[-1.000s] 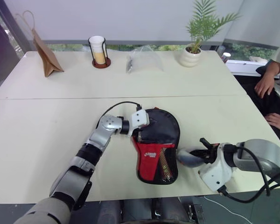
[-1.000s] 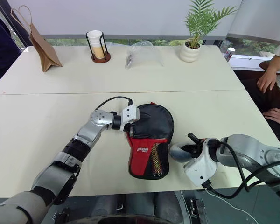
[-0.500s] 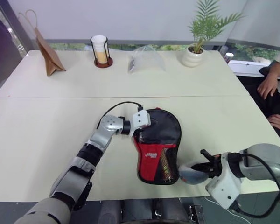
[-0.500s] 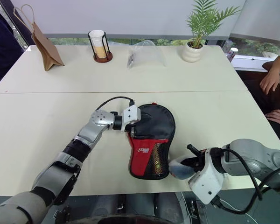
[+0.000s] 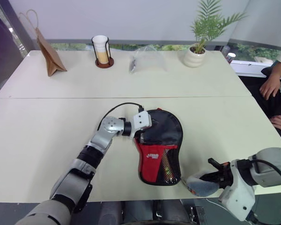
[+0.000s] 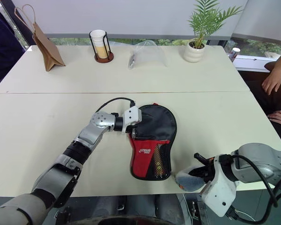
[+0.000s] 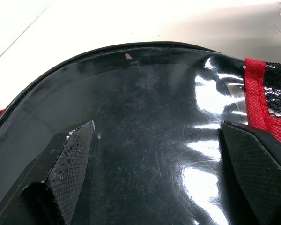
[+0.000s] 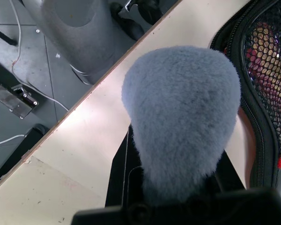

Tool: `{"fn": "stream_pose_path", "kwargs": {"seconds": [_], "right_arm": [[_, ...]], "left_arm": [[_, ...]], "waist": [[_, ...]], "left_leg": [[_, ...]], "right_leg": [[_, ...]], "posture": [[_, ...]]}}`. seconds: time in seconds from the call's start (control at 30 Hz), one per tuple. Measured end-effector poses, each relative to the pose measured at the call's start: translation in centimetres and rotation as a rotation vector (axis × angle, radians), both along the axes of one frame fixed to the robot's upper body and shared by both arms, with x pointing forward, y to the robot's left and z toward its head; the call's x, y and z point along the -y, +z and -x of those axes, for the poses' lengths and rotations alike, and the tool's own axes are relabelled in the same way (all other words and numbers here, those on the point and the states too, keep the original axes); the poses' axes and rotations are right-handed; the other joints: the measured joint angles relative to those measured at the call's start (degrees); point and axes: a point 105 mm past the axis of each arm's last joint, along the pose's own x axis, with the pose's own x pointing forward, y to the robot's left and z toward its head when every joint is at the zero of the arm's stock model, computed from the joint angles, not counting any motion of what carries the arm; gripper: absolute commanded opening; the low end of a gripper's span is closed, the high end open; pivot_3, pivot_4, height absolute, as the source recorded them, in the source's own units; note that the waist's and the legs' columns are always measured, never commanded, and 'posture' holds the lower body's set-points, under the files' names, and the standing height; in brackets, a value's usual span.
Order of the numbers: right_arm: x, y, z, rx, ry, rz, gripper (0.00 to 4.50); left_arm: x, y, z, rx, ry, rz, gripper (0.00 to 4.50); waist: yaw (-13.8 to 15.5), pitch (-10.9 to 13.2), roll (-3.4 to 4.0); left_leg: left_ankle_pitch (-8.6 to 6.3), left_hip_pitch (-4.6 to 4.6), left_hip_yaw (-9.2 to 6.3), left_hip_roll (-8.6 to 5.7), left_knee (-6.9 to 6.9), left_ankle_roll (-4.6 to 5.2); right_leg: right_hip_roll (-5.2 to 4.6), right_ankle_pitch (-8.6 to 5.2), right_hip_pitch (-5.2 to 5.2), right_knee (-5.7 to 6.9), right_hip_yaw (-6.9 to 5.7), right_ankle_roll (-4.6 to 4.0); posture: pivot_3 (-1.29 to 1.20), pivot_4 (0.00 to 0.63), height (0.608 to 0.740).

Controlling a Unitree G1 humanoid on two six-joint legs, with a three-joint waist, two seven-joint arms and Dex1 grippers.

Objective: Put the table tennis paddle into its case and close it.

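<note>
Black fabric case flat on the table, paddle inside, handle seen through the mesh. Left gripper resting on the case's clear window, fingers spread wide. Right gripper at the near table edge, clamped on a grey plush thing just beside the case.

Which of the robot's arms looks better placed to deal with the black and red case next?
Probably the left. Its open gripper sits at the case, fingers over the clear window. The right gripper is off the case's corner, shut on a grey plush thing.
</note>
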Motion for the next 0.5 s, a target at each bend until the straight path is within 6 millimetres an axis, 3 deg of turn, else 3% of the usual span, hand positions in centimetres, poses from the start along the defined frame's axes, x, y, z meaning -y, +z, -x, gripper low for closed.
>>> {"fn": "stream_pose_path", "kwargs": {"seconds": [0.2, 0.3, 0.43, 0.5], "right_arm": [[0.4, 0.9, -1.7, 0.056, -0.033, 0.015, 0.47], [0.6, 1.0, -2.2, 0.048, -0.077, 0.019, 1.55], [0.8, 1.2, -2.7, 0.023, -0.148, 0.019, 3.65], [0.8, 1.6, -3.3, 0.016, -0.201, 0.007, 4.39]], "left_arm": [[0.0, 0.0, -0.1, 0.001, 0.001, -0.001, 4.5], [0.0, 0.1, -0.1, 0.0, 0.0, -0.002, 4.5], [0.1, 0.1, -0.2, -0.004, 0.003, -0.001, 4.5], [0.1, 0.1, -0.3, -0.006, 0.004, 0.0, 4.5]], "waist": [[-0.04, 0.03, 0.04], [-0.02, 0.03, 0.05], [-0.03, 0.04, 0.06], [-0.03, 0.04, 0.09]], "left_leg": [[0.0, 0.0, 0.01, 0.0, 0.0, -0.01], [0.0, 0.0, 0.01, 0.0, 0.0, 0.0], [0.0, 0.0, 0.02, 0.0, 0.01, 0.0], [0.0, 0.0, 0.02, 0.0, 0.01, 0.0]], "right_leg": [[-0.03, 0.0, -0.02, 0.0, -0.01, 0.0], [-0.03, 0.0, -0.01, 0.0, -0.01, 0.0], [-0.05, 0.0, -0.01, 0.0, -0.02, 0.0], [-0.07, 0.01, 0.0, 0.0, -0.02, 0.0]], "posture": [[0.0, 0.15, 0.74], [0.0, 0.15, 0.74], [0.0, 0.15, 0.74], [0.0, 0.15, 0.74]]}}
